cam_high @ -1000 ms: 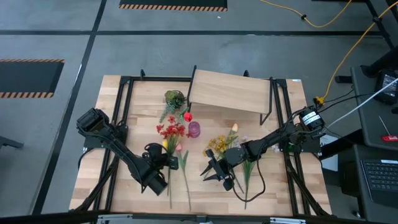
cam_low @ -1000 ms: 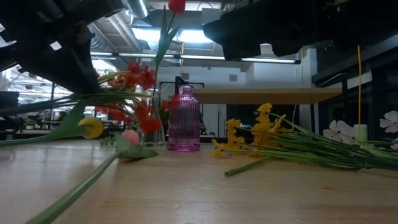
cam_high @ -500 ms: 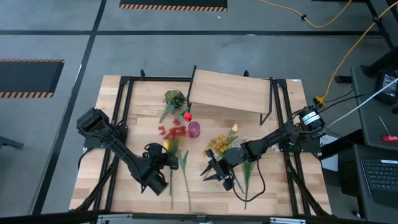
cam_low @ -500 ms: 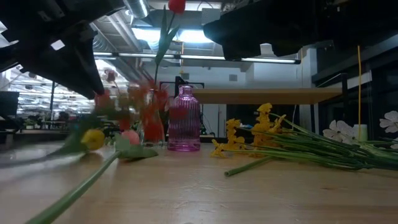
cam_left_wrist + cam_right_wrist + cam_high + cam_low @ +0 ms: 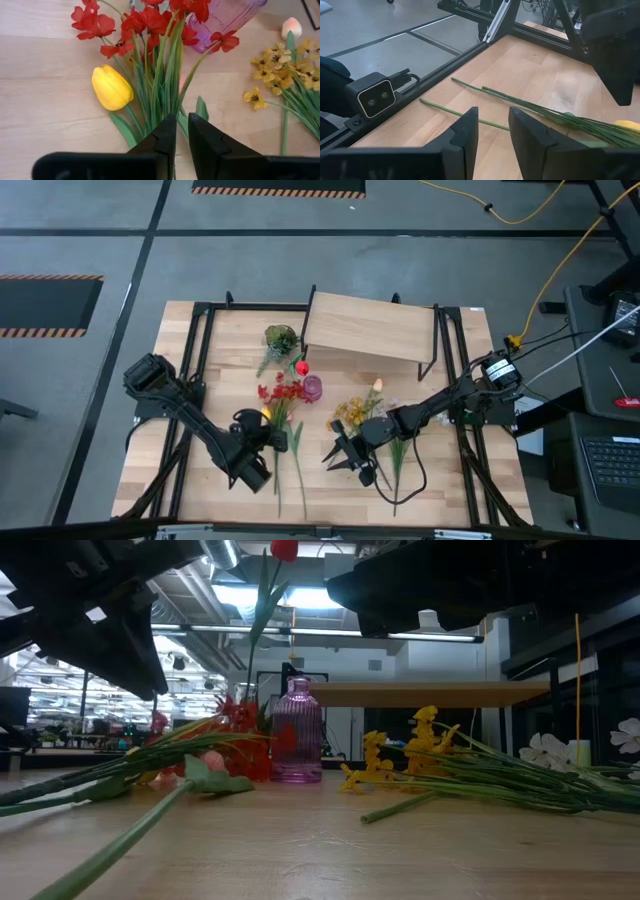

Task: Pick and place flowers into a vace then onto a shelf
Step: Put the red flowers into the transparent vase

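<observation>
A: Surface (image 5: 220, 340) from above: what sits where?
B: The shelf (image 5: 372, 330) stands at the far side. A pink vase (image 5: 313, 388) stands just in front of it, with one red bloom (image 5: 300, 367) beside its neck. Red flowers (image 5: 281, 392) lie left of the vase, stems running toward the left hand (image 5: 272, 436). Yellow flowers (image 5: 352, 410) lie right of the vase, near the right hand (image 5: 345, 452). A green bunch (image 5: 280, 338) lies left of the shelf.

A: And the low view?
B: The vase (image 5: 296, 732) stands upright at centre, a red bloom (image 5: 284, 549) rising high on its stem. The red flowers (image 5: 235, 725) lean low beside it, stems slanting down to the surface (image 5: 330, 850). The yellow flowers (image 5: 400, 755) lie flat to the right, and white blossoms (image 5: 548, 750) show further right.

A: Left wrist?
B: The left hand (image 5: 181, 134) has its fingers (image 5: 165, 135) nearly together, empty above the red flowers' (image 5: 145, 22) green stems. A yellow tulip (image 5: 112, 88) lies beside them, and the vase (image 5: 225, 15) touches the red blossoms.

A: Right wrist?
B: The right hand (image 5: 492, 131) is released, fingers (image 5: 465, 132) apart above the bare surface (image 5: 540, 80), gripping nothing. Long stems (image 5: 520, 106) lie just beyond it.
</observation>
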Controlling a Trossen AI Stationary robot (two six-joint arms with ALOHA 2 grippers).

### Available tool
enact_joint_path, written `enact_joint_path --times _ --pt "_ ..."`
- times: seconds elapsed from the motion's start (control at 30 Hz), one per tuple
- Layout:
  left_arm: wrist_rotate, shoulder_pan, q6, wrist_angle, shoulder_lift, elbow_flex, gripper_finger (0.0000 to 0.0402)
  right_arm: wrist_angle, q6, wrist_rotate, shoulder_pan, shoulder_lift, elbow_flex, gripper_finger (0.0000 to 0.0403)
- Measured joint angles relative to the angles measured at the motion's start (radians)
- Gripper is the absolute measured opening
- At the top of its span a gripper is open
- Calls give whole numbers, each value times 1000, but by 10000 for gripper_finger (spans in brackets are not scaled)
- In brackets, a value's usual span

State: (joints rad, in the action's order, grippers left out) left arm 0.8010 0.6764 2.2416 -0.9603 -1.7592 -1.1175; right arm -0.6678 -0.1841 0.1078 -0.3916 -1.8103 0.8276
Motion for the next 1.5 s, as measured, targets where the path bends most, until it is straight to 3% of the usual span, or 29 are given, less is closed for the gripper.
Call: enact_joint_path --times 0.57,0.87,1.33,1.5 --pt "-181 -96 -159 61 0 0 133 1 0 0 0 0 0 113" --pt "-274 -138 -221 79 -33 0 138 8 0 0 0 0 0 113" --pt "-281 -163 -274 131 -39 0 134 13 0 0 0 0 0 113" --pt "-336 -167 -274 131 -57 0 134 14 0 0 0 0 0 113"
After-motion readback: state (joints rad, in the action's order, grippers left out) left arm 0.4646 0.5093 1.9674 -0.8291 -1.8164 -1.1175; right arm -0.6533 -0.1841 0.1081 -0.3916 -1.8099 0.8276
